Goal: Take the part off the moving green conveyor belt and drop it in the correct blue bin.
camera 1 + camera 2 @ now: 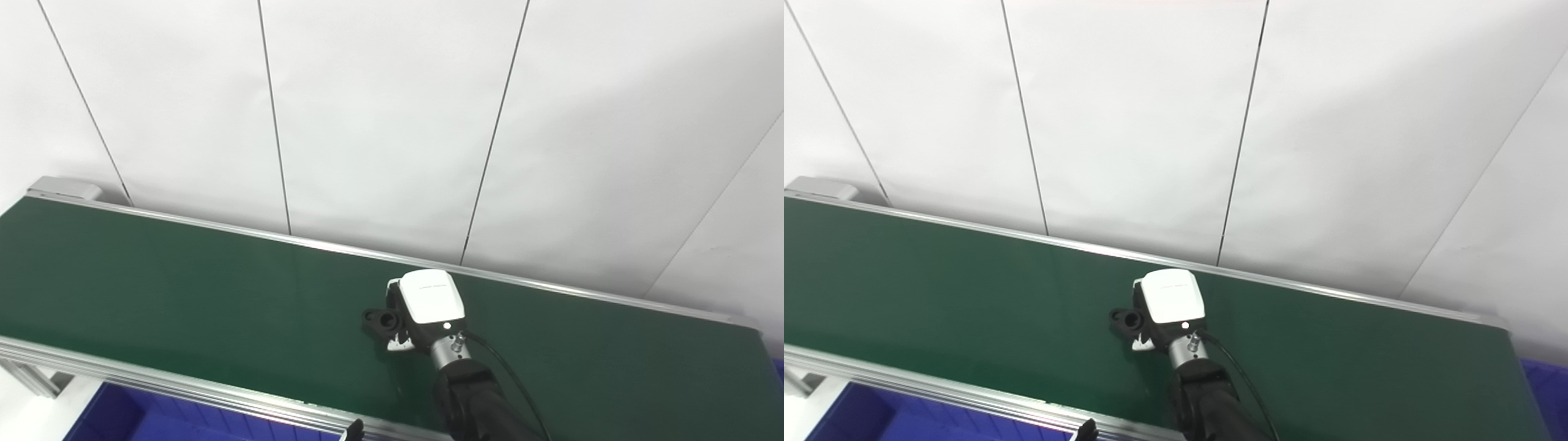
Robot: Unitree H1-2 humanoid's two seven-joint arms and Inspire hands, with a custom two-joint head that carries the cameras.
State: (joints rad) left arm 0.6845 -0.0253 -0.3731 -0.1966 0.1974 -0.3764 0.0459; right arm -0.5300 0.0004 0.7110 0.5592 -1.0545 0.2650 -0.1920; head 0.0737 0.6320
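Observation:
A black part [380, 320] with a round hole lies on the green conveyor belt [184, 294], near the middle. My right hand [422, 306], white-backed, reaches in from the bottom edge and sits right against the part's right side. Its fingers curl over the part's far side and the silver-tipped thumb [398, 346] presses at the near side, so the hand is shut on it. The part's left end sticks out beyond the hand [1167, 306]. Only a dark tip of my left hand [355, 429] shows at the bottom edge.
A blue bin [122, 416] sits below the belt's near rail [184, 383] at the bottom left. Another blue bin [1543, 380] peeks out past the belt's right end. A white panelled wall stands behind the far rail.

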